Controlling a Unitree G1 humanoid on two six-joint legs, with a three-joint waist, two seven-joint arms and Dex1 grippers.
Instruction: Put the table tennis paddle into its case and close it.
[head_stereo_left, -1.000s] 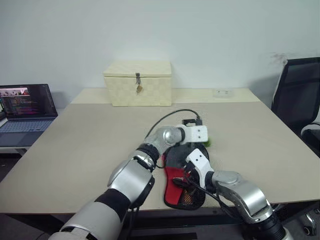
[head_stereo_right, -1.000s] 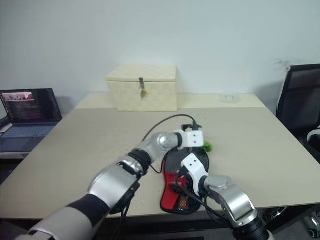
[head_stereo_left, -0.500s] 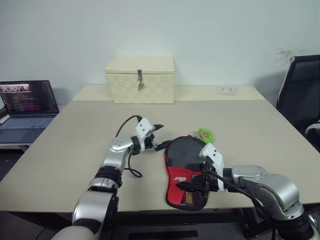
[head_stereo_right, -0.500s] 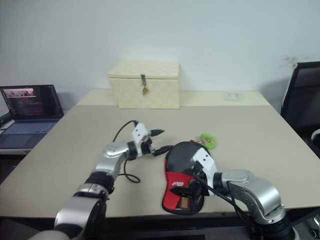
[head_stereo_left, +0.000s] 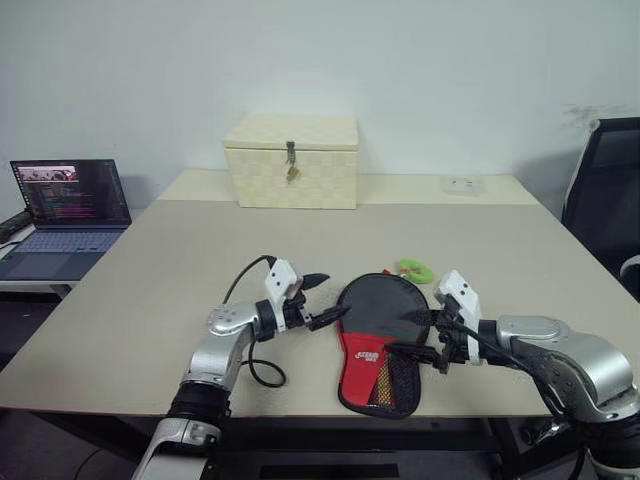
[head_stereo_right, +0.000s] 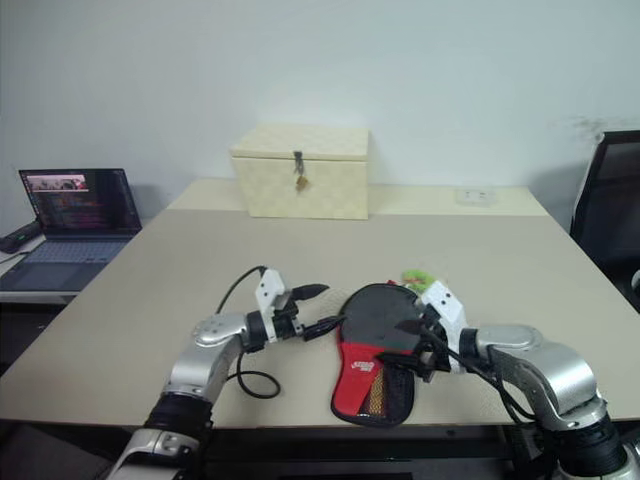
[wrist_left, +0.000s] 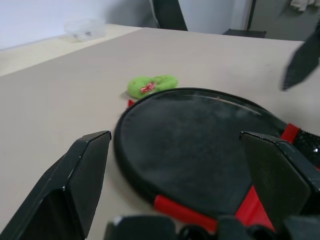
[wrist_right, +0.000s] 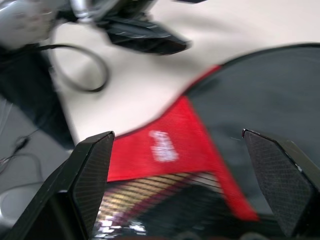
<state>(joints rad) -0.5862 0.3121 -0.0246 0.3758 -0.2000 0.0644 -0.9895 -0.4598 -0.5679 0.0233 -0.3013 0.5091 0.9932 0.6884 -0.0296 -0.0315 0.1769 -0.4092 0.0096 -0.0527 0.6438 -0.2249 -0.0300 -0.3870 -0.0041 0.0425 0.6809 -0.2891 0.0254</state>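
The case lies flat near the table's front edge: a round black part, a red panel with a white logo, and a mesh pocket at the near end. The table tennis paddle is hidden. My left gripper hovers open just left of the case's round part, pointing at it with nothing between its fingers. My right gripper is open at the case's right side, over the red panel and mesh, holding nothing.
A small green object lies just behind the case. A cream latched box stands at the back, a laptop on a side table to the left, and a black chair to the right. A black cable loops under my left wrist.
My left gripper has drawn back from above the case to its left side and rolled over. My right gripper has lifted and shifted right off the mesh end. The camera view has shifted too.
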